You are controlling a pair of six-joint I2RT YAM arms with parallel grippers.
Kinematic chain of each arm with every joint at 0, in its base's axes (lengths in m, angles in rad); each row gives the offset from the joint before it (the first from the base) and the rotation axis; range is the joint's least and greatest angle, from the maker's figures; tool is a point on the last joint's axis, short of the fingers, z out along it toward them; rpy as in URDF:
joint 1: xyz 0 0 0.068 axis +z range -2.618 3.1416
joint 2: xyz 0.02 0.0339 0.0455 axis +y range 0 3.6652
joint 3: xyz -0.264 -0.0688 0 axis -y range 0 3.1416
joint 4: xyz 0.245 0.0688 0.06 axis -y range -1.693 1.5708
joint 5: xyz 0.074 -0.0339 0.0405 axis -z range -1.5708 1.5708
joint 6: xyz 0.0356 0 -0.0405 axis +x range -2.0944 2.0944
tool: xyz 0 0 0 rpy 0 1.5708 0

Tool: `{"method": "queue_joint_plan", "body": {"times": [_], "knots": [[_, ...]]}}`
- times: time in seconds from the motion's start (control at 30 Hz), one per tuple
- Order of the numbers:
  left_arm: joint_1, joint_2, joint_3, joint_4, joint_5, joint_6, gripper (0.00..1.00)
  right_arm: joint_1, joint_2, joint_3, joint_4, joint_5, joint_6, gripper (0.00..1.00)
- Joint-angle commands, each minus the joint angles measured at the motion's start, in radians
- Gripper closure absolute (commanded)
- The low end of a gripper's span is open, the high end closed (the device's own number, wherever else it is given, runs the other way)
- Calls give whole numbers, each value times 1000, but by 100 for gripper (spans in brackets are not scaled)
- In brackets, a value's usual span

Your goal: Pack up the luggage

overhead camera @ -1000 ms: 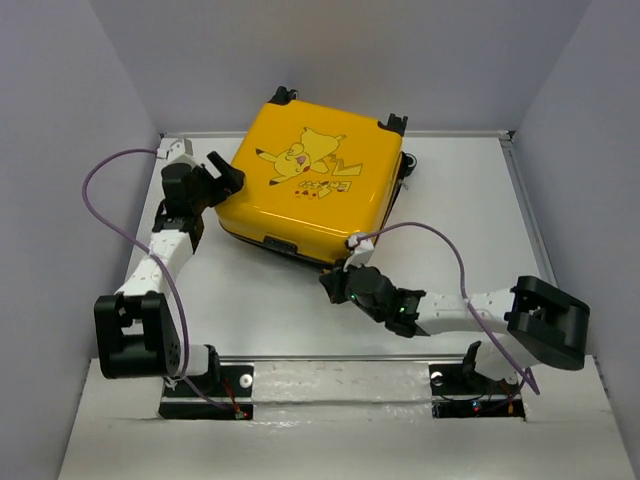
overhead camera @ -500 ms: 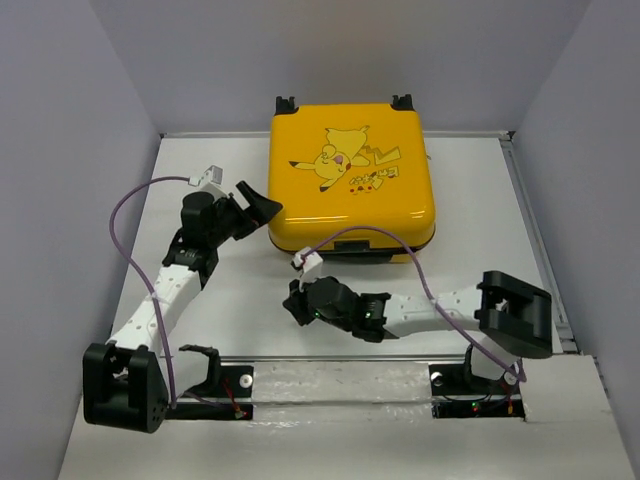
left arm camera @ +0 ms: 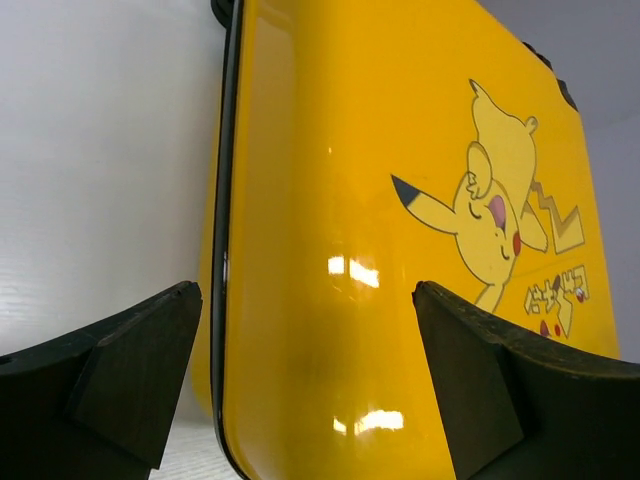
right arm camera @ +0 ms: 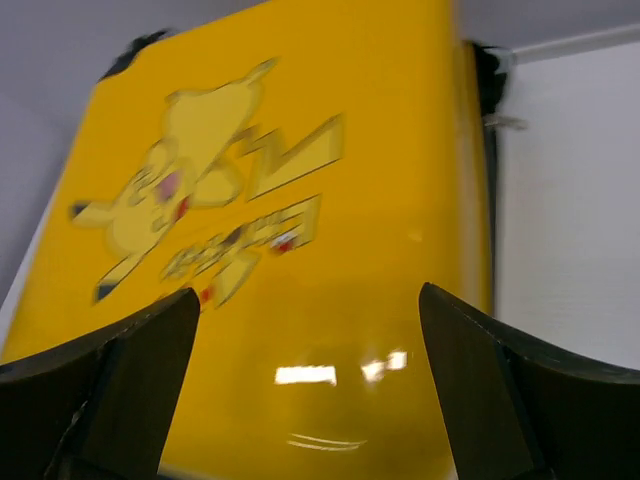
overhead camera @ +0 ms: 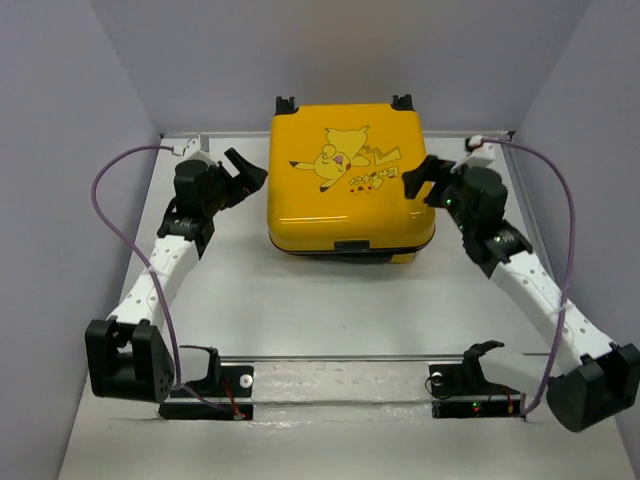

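The left gripper [overhead camera: 245,172] hangs at the left side of the suitcase [overhead camera: 350,180], its jaws spread wide and gripping nothing. In the left wrist view one finger [left arm camera: 130,380] is over the white table [overhead camera: 300,300] and the other over the glossy lid, so the case's left edge and its dark seam lie between them. Whether either finger touches the shell cannot be told. A purple cable [overhead camera: 110,200] loops out from that arm.

The yellow suitcase lies flat and shut at the far middle of the table. Its cartoon lid faces up, its black wheels [overhead camera: 287,103] are at the far edge and a black handle [overhead camera: 350,245] is on the near side.

The right gripper [overhead camera: 420,178] is at the case's right side, over the lid's right edge. Its jaws also stand wide apart with nothing between them but the lid below. The right wrist view is blurred, so contact cannot be told. A second purple cable [overhead camera: 565,220] arcs along the right arm.
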Motion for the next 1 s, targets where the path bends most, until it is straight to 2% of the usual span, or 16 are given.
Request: {"method": "queue_joint_plan", "body": {"times": [0.0,0.1,0.2,0.37,0.4,0.47,0.6,0.67,0.87,0.97], "knots": [[17,145,99,41,82,27,1,-332,163,105,-93,-314,6,1],[15,235,153,41,155,31,1,-389,289,185,-87,-369,-4,0],[6,292,153,70,207,7,1,-401,409,248,-78,-537,0,0],[-72,280,44,165,196,-38,1,-401,557,280,3,-784,16,0],[-101,266,17,189,187,-50,1,-392,606,289,14,-874,31,3],[-127,239,-63,245,167,-79,1,-368,649,308,17,-933,26,5],[-233,148,-129,286,85,-145,1,-273,688,299,16,-946,-9,10],[-327,107,-135,286,52,-153,1,-222,682,283,26,-932,-6,11],[-534,-11,-155,266,-83,-183,1,-190,619,207,80,-920,20,11],[-565,-59,-143,246,-120,-183,1,-190,614,190,97,-907,22,11]]}}
